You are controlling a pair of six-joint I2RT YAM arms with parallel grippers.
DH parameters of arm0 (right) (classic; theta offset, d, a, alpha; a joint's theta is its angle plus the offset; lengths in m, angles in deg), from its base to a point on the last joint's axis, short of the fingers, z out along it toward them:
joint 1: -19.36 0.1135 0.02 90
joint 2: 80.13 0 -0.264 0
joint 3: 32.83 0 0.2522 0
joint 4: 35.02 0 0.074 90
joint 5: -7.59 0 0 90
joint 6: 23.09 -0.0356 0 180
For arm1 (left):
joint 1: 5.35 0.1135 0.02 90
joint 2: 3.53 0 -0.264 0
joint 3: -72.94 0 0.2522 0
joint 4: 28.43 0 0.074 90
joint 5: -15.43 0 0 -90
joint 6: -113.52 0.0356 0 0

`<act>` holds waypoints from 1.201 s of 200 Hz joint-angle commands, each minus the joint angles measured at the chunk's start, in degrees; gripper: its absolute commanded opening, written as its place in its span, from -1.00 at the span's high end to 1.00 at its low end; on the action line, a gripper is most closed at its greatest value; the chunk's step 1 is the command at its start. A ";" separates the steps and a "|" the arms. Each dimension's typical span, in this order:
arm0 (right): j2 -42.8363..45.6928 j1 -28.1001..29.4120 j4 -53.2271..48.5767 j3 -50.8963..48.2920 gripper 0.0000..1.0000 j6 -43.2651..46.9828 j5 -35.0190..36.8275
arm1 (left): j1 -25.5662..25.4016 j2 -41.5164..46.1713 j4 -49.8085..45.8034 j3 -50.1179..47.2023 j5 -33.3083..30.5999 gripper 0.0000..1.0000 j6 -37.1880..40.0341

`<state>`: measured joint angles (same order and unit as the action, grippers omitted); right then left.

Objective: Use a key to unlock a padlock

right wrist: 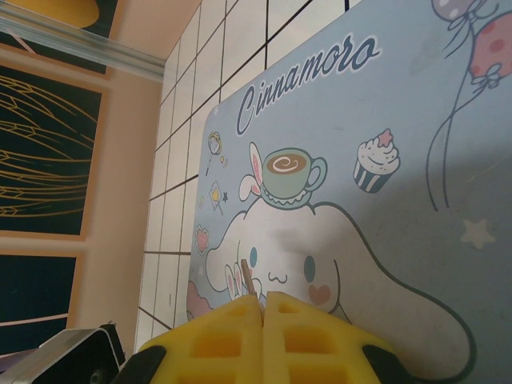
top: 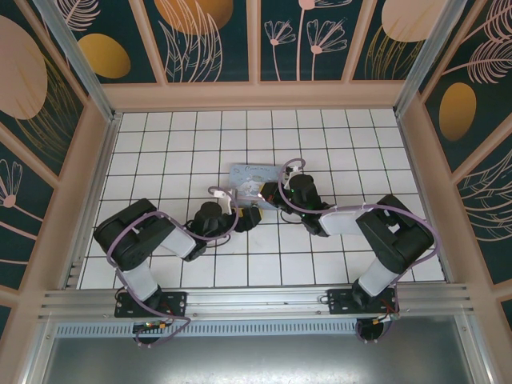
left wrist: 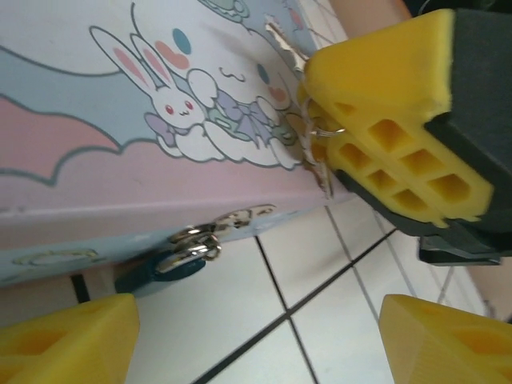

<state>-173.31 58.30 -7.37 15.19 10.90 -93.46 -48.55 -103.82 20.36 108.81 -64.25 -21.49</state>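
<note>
Down low on the left, the left gripper (left wrist: 256, 352) has its fingers spread wide apart, holding nothing. Just past it, the padlock (left wrist: 152, 274) hangs from the clasp of the cartoon box (left wrist: 120, 160). On the right, the right gripper (right wrist: 262, 308) pinches the key (left wrist: 286, 48) tight.

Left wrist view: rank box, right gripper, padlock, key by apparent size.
1. cartoon box
2. right gripper, though nearness to the camera inflates it
3. padlock
4. key, a thin sliver
</note>
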 commanded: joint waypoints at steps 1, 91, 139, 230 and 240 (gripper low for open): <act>-1.03 0.52 -0.15 0.11 1.00 -0.57 -0.82 | -0.13 0.54 -7.45 1.57 -3.21 -0.59 6.02; -0.65 0.61 -0.24 -0.25 1.00 -0.24 -0.90 | -0.13 -1.21 -7.64 2.54 -5.52 -0.60 9.06; -0.85 0.61 0.32 -0.77 1.00 -0.59 -0.99 | -0.13 -2.92 -7.46 4.16 -3.94 -0.59 9.42; -1.91 0.70 0.70 -0.25 1.00 -0.88 -1.34 | -0.10 -7.74 -3.71 6.20 1.05 -0.55 13.90; -2.04 0.63 0.78 -0.16 1.00 -0.92 -1.35 | -0.11 -7.95 -3.02 6.23 2.14 -0.55 13.81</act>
<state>-173.73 58.36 -6.54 15.17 10.81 -93.46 -48.60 -109.55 17.56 114.61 -66.02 -8.59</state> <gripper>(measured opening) 0.047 0.777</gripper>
